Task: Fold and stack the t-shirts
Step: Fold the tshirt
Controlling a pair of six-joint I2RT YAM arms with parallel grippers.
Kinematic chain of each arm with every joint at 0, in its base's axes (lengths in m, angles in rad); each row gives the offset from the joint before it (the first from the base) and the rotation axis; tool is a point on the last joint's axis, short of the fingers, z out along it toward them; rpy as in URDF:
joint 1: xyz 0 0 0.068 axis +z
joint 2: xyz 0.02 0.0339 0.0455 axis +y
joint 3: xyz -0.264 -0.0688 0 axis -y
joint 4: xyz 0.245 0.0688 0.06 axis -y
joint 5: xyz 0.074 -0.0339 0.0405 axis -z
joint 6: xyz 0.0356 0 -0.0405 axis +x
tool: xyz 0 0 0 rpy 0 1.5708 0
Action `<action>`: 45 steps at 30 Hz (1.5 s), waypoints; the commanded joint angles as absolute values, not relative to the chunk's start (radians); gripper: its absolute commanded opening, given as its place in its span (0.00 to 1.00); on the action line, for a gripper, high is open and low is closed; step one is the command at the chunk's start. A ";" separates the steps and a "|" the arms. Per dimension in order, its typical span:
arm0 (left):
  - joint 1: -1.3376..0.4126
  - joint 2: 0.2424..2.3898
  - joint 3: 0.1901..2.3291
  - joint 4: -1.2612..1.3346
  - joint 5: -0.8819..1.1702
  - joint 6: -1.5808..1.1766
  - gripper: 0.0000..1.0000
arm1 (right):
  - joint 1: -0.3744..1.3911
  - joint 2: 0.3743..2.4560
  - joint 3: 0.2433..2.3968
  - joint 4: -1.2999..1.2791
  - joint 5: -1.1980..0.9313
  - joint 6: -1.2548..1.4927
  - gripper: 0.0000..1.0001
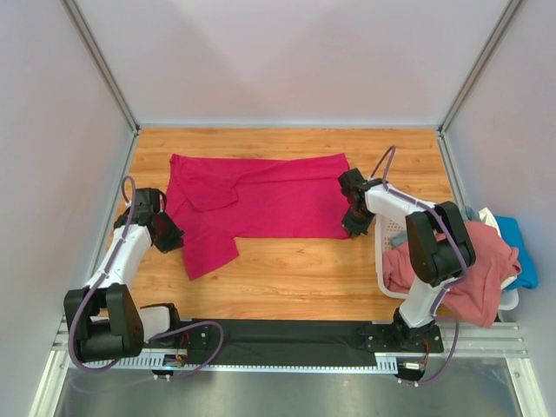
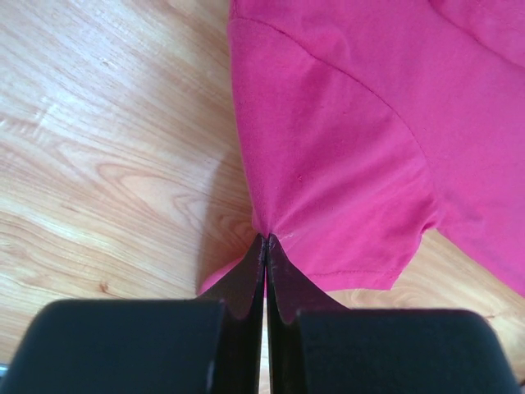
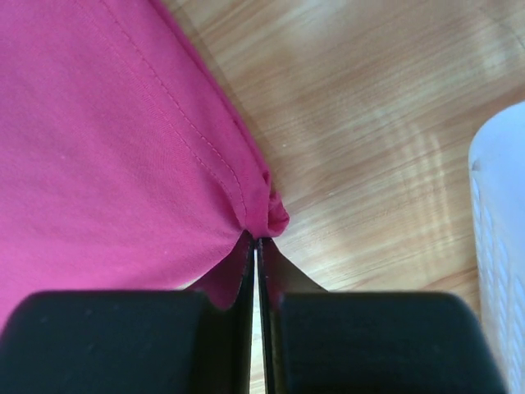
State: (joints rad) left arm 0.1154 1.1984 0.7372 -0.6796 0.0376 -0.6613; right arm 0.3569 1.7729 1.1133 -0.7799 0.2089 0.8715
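Magenta cloth is pinched in my left gripper [image 2: 265, 246] at a sleeve edge and in my right gripper [image 3: 256, 242] at a hem corner; the t-shirt [image 1: 261, 200], spread on the wooden table [image 1: 295, 269], looks limp and light, best held by edges

high overview, wrist close-ups sharing magenta t-shirt [image 1: 269, 204]
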 commanded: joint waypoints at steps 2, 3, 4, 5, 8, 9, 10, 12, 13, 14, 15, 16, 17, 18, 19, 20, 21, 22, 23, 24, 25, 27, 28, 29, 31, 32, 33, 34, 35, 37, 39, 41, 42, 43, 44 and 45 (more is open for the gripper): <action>0.115 1.173 0.761 -0.701 0.057 -0.624 0.00 | 0.354 1.766 1.153 -0.801 0.173 0.750 0.00; 0.114 1.180 0.771 -0.701 0.060 -0.624 0.00 | 0.353 1.766 1.169 -0.804 0.172 0.721 0.00; 0.112 1.184 0.797 -0.696 0.060 -0.623 0.00 | 0.353 1.763 1.201 -0.807 0.170 0.707 0.00; 0.110 1.202 0.813 -0.695 0.060 -0.621 0.00 | 0.351 1.769 1.221 -0.816 0.169 0.693 0.00; 0.104 1.268 0.899 -0.695 0.061 -0.611 0.00 | 0.347 1.805 1.321 -0.857 0.173 0.652 0.00; 0.103 1.288 0.951 -0.698 0.060 -0.607 0.00 | 0.345 1.818 1.348 -0.867 0.173 0.646 0.00; 0.100 1.325 0.975 -0.699 0.058 -0.604 0.00 | 0.336 1.839 1.391 -0.876 0.172 0.634 0.00; 0.100 1.359 1.049 -0.698 0.049 -0.603 0.00 | 0.325 1.861 1.436 -0.885 0.169 0.624 0.00; 0.100 1.379 1.074 -0.699 0.048 -0.601 0.00 | 0.312 1.888 1.457 -0.890 0.161 0.618 0.00; 0.100 1.417 1.098 -0.698 0.049 -0.600 0.00 | 0.305 1.905 1.503 -0.902 0.158 0.612 0.00; 0.100 1.439 1.150 -0.699 0.049 -0.597 0.00 | 0.298 1.920 1.525 -0.908 0.152 0.608 0.00; 0.100 1.460 1.176 -0.701 0.049 -0.595 0.00 | 0.284 1.952 1.549 -0.914 0.138 0.603 0.00; 0.100 1.503 1.201 -0.701 0.057 -0.591 0.00 | 0.278 1.969 1.592 -0.923 0.129 0.586 0.00; 0.100 1.526 1.251 -0.704 0.060 -0.589 0.00 | 0.273 1.986 1.617 -0.930 0.123 0.580 0.00; 0.100 1.548 1.278 -0.709 0.064 -0.588 0.00 | 0.262 2.017 1.640 -0.934 0.114 0.577 0.00; 0.100 1.586 1.299 -0.709 0.067 -0.589 0.00 | 0.256 2.031 1.658 -0.943 0.110 0.569 0.00; 0.100 1.604 1.340 -0.712 0.067 -0.591 0.00 | 0.250 2.045 1.702 -0.946 0.104 0.566 0.00; 0.100 1.618 1.359 -0.713 0.063 -0.591 0.00 | 0.236 2.072 1.722 -0.957 0.092 0.561 0.00; 0.100 1.649 1.377 -0.713 0.060 -0.592 0.00 | 0.230 2.086 1.747 -0.962 0.089 0.561 0.00; 0.100 1.664 1.409 -0.713 0.057 -0.594 0.00 | 0.224 2.098 1.787 -0.966 0.081 0.554 0.00; 0.100 1.678 1.426 -0.712 0.057 -0.595 0.00 | 0.216 2.121 1.808 -0.969 0.072 0.551 0.00; 0.100 1.724 1.481 -0.724 0.054 -0.594 0.00 | 0.210 2.141 1.845 -0.976 0.064 0.546 0.00; 0.100 1.753 1.495 -0.726 0.054 -0.594 0.00 | 0.206 2.163 1.883 -0.982 0.054 0.546 0.00; 0.101 1.764 1.511 -0.727 0.054 -0.595 0.00 | 0.203 2.175 1.899 -0.983 0.045 0.543 0.00; 0.100 1.788 1.549 -0.730 0.052 -0.598 0.00 | 0.201 2.209 1.954 -0.995 0.038 0.541 0.00; 0.098 1.810 1.561 -0.732 0.055 -0.600 0.00 | 0.199 2.221 1.971 -1.000 0.034 0.540 0.00; 0.100 1.821 1.586 -0.738 0.055 -0.601 0.00 | 0.199 2.232 1.986 -1.006 0.032 0.540 0.00; 0.100 1.839 1.595 -0.739 0.057 -0.603 0.00 | 0.196 2.249 2.011 -1.009 0.026 0.540 0.00; 0.100 1.848 1.604 -0.742 0.054 -0.601 0.00 | 0.195 2.255 2.020 -1.009 0.023 0.540 0.00; 0.100 1.858 1.621 -0.741 0.049 -0.601 0.00 | 0.189 2.272 2.036 -1.009 0.023 0.541 0.00; 0.101 1.879 1.638 -0.749 0.049 -0.600 0.00 | 0.183 2.284 2.060 -1.008 0.015 0.546 0.00; 0.101 1.907 1.652 -0.755 0.055 -0.598 0.00 | 0.175 2.302 2.088 -1.009 0.014 0.548 0.00; 0.101 1.916 1.663 -0.759 0.057 -0.598 0.00 | 0.172 2.309 2.095 -1.011 0.014 0.548 0.00; 0.101 1.924 1.666 -0.759 0.060 -0.598 0.00 | 0.166 2.321 2.101 -1.014 0.014 0.546 0.00; 0.103 1.934 1.669 -0.758 0.063 -0.598 0.00 | 0.164 2.327 2.108 -1.015 0.014 0.548 0.00; 0.101 1.939 1.674 -0.756 0.064 -0.600 0.00 | 0.161 2.330 2.115 -1.014 -0.017 0.548 0.00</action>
State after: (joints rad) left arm 0.1001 1.9213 1.6318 -0.7444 0.0555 -0.6121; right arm 0.1776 2.3135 2.0602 -1.0027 0.0135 0.5587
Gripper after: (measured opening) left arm 0.006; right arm 0.006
